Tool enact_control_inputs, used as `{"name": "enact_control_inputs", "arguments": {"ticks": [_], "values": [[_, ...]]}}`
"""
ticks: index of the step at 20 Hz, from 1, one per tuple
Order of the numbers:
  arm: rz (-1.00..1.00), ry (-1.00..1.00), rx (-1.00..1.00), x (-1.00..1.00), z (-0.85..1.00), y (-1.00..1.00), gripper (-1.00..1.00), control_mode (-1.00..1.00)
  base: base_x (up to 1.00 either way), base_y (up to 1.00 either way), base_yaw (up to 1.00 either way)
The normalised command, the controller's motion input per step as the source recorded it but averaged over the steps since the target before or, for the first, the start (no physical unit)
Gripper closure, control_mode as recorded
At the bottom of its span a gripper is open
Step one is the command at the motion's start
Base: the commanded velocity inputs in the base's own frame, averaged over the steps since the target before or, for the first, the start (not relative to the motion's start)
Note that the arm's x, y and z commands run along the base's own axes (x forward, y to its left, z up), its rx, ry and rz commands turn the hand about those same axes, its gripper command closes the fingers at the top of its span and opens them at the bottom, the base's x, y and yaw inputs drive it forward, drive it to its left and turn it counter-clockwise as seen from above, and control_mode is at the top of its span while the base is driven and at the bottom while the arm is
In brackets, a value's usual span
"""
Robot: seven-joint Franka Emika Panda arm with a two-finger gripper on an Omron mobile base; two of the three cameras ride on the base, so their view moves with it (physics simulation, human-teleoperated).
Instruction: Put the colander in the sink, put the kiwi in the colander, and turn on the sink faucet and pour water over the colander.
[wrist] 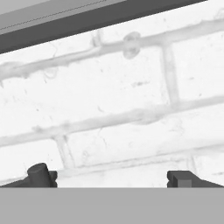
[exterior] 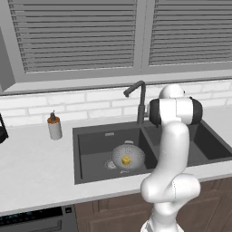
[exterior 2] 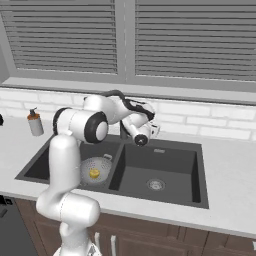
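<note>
With the colander [exterior: 128, 156] already sitting in the left basin of the sink [exterior: 90, 136] and the kiwi [exterior: 126, 160] resting inside it, what looks to be left is the faucet [exterior: 138, 97] step. No water stream is visible, so the tap seems off.

The gripper [wrist: 111, 178] is up behind the sink by the faucet, near the tiled wall [wrist: 113, 96]. In the hand view its two fingertips sit wide apart with bare wall between them — fingers spread, holding nothing. In the right base view the hand [exterior 2: 142, 132] hangs just beside the faucet base, though the arm hides most of the tap there.

Risks from here:
- The hand camera faces the wall, not the lever — the fingers may be aimed past it and push on nothing or scrape the tiles.
- The spout points out over the left basin, but whether it sits right above the colander cannot be told; a stream could land beside the bowl instead of over the kiwi.
- A hard shove on the lever might swing the spout off toward the divider.
</note>
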Motion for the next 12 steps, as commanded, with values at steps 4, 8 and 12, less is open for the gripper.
{"name": "enact_control_inputs", "arguments": {"ticks": [4, 8, 12], "values": [[0.03, 0.00, 0.00, 0.01, 0.00, -0.39, -1.00, -1.00, 0.00, 0.00, 0.00], [0.02, 0.00, 0.01, 0.00, 0.00, -0.57, -1.00, -1.00, 0.00, 0.00, 0.00], [0.00, 0.00, 0.01, 0.00, 0.00, -0.74, -1.00, -1.00, 0.00, 0.00, 0.00]]}}
